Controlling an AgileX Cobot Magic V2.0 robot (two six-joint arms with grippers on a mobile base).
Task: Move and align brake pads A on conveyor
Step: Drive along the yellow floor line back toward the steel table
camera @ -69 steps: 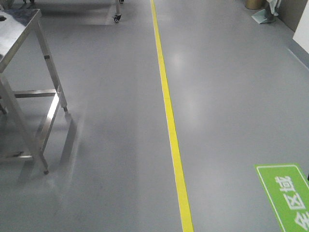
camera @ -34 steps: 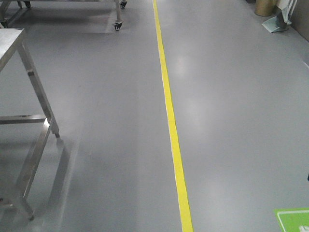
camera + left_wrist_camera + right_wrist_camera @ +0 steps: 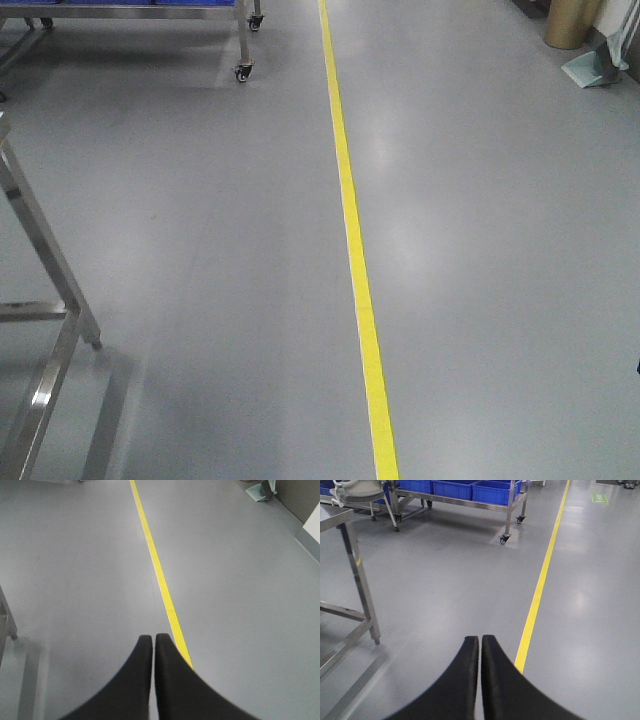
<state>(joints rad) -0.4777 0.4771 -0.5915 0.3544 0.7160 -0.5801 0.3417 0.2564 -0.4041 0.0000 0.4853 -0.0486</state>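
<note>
Work on the task looks not yet begun: no brake pads A and no conveyor show in any view, but grey floor (image 3: 180, 200) with a yellow line (image 3: 350, 240), a steel table and a wheeled rack of blue crates do, and the left tool (image 3: 153, 639) and right tool (image 3: 480, 640) are both pinched closed, holding nothing.

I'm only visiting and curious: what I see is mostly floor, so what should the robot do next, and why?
Probably roll forward along the yellow line, clear of the steel table leg. No belt or pads show in any view, and the left pincer and right pincer are both shut on nothing, so there is nothing here to grasp.
</note>
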